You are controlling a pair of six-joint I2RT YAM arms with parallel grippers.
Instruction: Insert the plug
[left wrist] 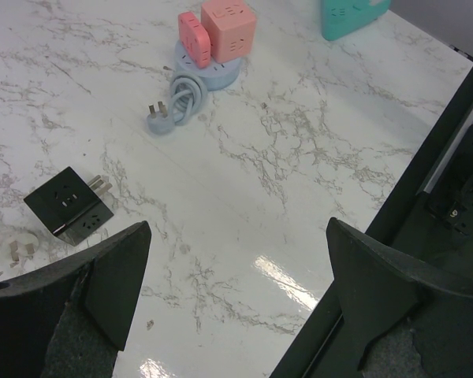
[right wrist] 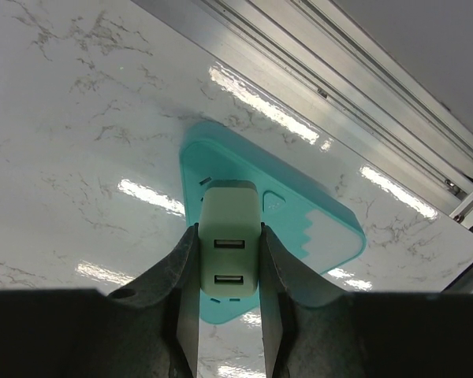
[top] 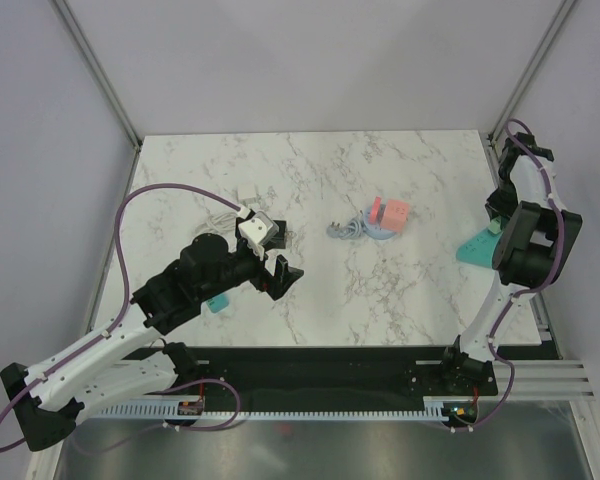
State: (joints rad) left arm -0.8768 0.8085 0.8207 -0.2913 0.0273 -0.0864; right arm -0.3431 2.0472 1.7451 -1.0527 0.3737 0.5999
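Presently listed, largest first.

1. Marble counter [top: 380, 290]: bears all items.
2. Left gripper [left wrist: 236, 264]: jaws spread wide and holding nothing, standing left of the counter's centre, probably idle.
3. Right gripper [right wrist: 229, 236]: at the right edge, clamped on the pale green charger's flanks. This likely leaves its underside free to meet a socket.
4. Teal power strip [right wrist: 315, 228]: triangular, flat at the right edge, directly under the charger.
5. Pink cube sockets [left wrist: 229, 27]: on a round blue base [left wrist: 221, 75] right of centre, with the base's grey corded plug [left wrist: 159, 118] lying loose beside them.
6. Black cube adapter [left wrist: 67, 209]: left of centre, prongs showing.
7. Pale green charger [right wrist: 229, 264]: the task's plug, USB face up. Whether its prongs are seated cannot be told.
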